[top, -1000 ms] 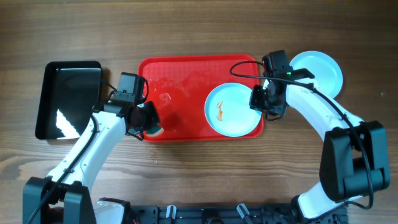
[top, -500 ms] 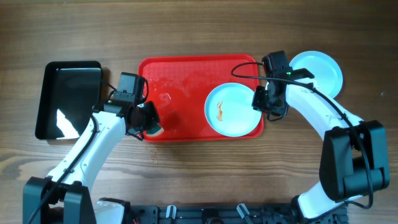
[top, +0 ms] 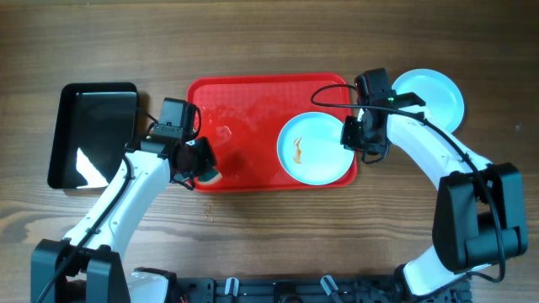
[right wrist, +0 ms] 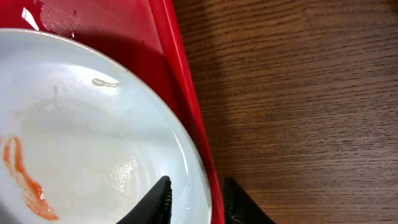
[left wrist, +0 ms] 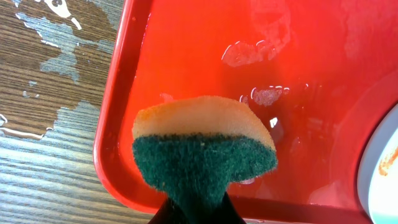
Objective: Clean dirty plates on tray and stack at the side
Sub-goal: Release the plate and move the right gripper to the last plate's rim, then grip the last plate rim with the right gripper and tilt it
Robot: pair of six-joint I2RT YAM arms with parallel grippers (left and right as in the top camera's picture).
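Where dirty plate meets tray rim — right end effector straddles both, jaws apart.

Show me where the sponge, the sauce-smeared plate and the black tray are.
sponge (left wrist: pixel 202 165), left wrist view, on its green scouring side.
sauce-smeared plate (top: pixel 322 151), overhead view, on its clean middle.
black tray (top: pixel 97 118), overhead view, on its bare floor.

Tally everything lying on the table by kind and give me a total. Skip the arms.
Plates: 2, a smeared plate on the red tray and a second plate on the table
Trays: 2, the red tray and a black tray
Sponges: 1, a green-and-yellow sponge
Total: 5
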